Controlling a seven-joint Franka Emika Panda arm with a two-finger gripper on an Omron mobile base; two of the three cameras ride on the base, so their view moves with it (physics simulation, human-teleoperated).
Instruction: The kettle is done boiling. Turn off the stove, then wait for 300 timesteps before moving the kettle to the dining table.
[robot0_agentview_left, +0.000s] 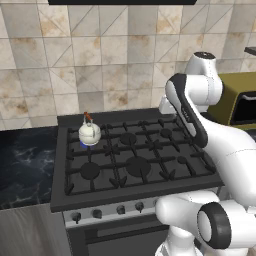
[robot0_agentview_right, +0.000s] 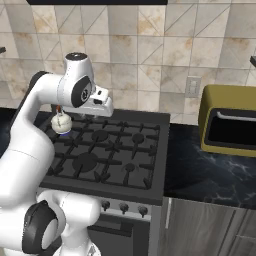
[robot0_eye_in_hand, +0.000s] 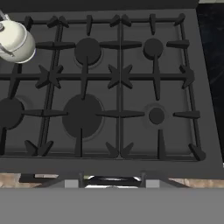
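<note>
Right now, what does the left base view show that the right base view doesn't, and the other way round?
Left base view alone: the black marble counter left of the stove, and the kettle's handle in the open.

Right base view alone: the black counter right of the stove, a wall outlet above it, and more of the front of the olive-yellow toaster oven.

Both: the stove, its front knobs, the kettle on the back-left burner, the tiled wall and the white arm.

olive toaster oven (robot0_agentview_right: 230, 120), wall outlet (robot0_agentview_right: 191, 87)
</note>
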